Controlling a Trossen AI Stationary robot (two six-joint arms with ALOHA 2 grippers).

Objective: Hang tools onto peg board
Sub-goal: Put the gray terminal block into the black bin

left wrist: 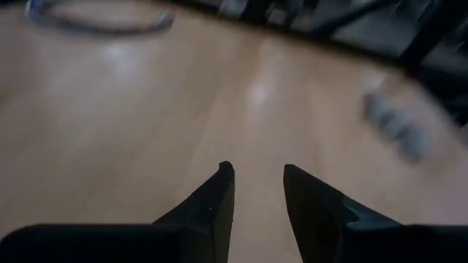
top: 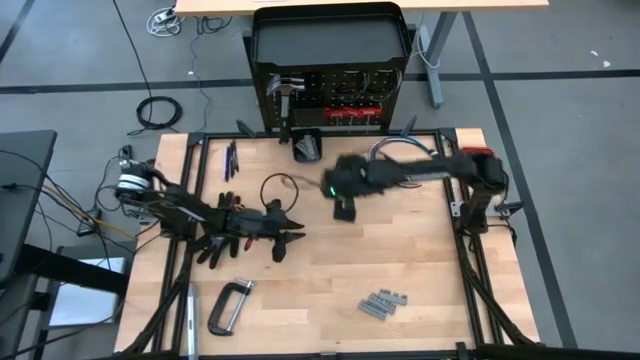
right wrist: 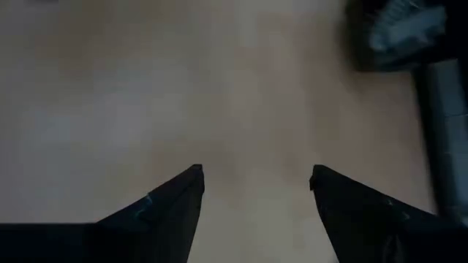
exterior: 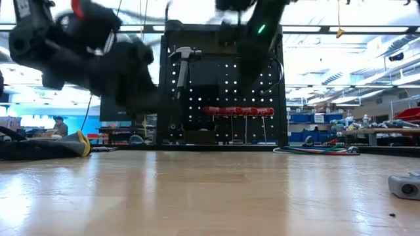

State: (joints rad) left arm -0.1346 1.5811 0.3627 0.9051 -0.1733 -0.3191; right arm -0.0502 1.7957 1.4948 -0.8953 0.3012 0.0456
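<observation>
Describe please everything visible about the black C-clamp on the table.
The black C-clamp lies flat on the wooden table, near its front left corner. It has a black C-shaped frame with a silvery screw bar running out from it, set at a slant. Nothing grips or touches it; both grippers are elsewhere. A thin silvery tool lies just left of it, apart.

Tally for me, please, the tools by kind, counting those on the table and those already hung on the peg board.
Hammer on the peg board: 1
Row of red-handled drivers on the board: 1
C-clamp: 1
Cluster of grey metal pieces: 1
Pair of work gloves: 1
Total: 5
</observation>
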